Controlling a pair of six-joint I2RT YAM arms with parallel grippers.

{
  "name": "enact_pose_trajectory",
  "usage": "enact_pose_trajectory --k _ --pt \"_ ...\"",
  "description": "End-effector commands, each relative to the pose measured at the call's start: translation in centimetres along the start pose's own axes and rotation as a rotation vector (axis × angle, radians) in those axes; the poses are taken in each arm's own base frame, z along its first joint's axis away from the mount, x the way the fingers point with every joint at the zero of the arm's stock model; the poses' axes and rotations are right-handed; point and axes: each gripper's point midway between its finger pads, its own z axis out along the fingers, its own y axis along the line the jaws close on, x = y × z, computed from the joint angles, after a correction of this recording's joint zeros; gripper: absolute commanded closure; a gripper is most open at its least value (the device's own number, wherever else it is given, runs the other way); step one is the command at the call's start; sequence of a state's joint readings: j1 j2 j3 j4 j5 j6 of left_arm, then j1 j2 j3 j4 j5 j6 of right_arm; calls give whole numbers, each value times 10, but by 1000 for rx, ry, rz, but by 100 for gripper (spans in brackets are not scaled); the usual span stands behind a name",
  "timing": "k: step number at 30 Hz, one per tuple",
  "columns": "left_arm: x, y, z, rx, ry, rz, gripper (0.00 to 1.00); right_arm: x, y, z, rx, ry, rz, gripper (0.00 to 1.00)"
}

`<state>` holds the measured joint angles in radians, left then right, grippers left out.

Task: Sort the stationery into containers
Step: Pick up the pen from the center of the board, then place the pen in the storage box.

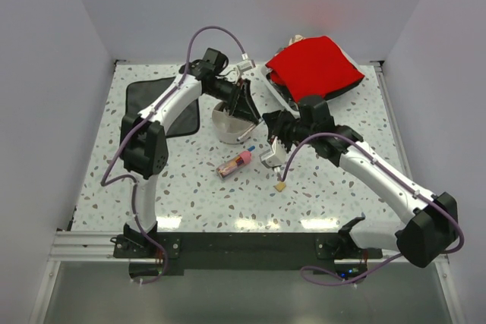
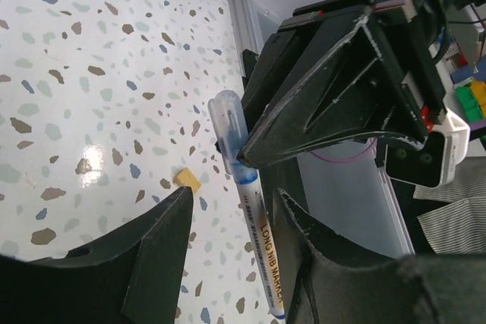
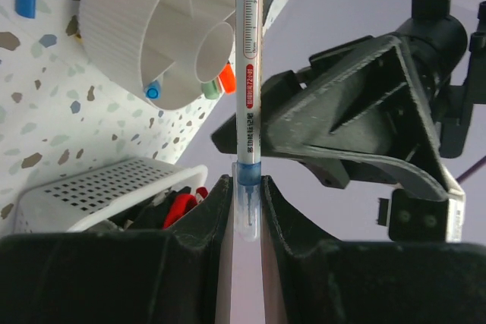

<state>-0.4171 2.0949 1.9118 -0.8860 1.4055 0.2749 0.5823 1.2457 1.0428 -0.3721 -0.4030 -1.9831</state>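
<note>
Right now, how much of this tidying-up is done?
About halfway, it seems. Done: a blue tip, a green tip and an orange tip already stand in the divided bowl. In hand: the right gripper is shut on a thin blue-tipped pen, and the left gripper straddles it with open jaws, apparently a handover. Left: the pink-capped stick and the tan eraser lie on the table.

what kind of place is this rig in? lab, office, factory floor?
Probably a robotics lab test cell: a speckled terrazzo-pattern tabletop boxed in by plain pale walls, two white-and-black robot arms bolted to an aluminium rail, and staged props such as a round off-white divided bowl.
</note>
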Motion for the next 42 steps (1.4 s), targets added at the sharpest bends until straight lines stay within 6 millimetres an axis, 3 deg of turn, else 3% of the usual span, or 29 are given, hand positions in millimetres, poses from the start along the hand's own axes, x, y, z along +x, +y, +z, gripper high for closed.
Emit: enact_pose_trajectory --k 1,5,9,17,19,21,23,24,28,34,35,36,37,38,39,40,41,42 --pt "-3 2 0 -10 7 18 50 10 -36 -5 88 31 -55 100" --pt "-2 1 4 1 13 15 60 11 -35 -2 88 33 -69 100" --pt "-1 0 6 18 10 11 78 11 -34 1 88 29 -69 100" --pt "-1 -1 10 42 8 3 93 16 -38 9 139 51 -84 100" --pt "-3 -3 10 53 3 7 100 19 -47 7 193 78 -109 79" --pt "-6 -4 10 59 -3 17 100 20 -40 7 194 97 -102 54" --pt "-10 -4 8 51 -7 30 100 23 -37 3 186 116 -65 47" --pt "-11 -2 7 38 -5 35 100 23 -35 -2 177 124 -45 36" --pt "-19 13 -8 -30 -17 63 100 26 -27 -23 166 180 57 28" --pt "-35 46 -37 -205 -29 180 100 28 -13 -66 220 292 313 26" --pt "-45 55 -42 -236 -53 276 100 30 -8 -70 231 306 405 25" --pt "-55 48 -46 -269 -79 303 100 31 -4 -73 231 320 457 25" --pt "-36 61 -45 -286 -86 276 100 35 -1 -79 236 360 503 25" --pt "-57 65 -48 -316 -137 433 100 35 3 -82 239 369 564 24" --pt "-64 58 -51 -339 -170 470 100 35 8 -83 232 380 591 24" --pt "-53 67 -48 -345 -181 461 100 38 10 -86 238 404 612 24" --pt "-74 63 -50 -355 -231 593 100 39 13 -86 247 415 647 24" --pt "-77 63 -50 -355 -257 567 100 39 13 -85 250 412 662 24"
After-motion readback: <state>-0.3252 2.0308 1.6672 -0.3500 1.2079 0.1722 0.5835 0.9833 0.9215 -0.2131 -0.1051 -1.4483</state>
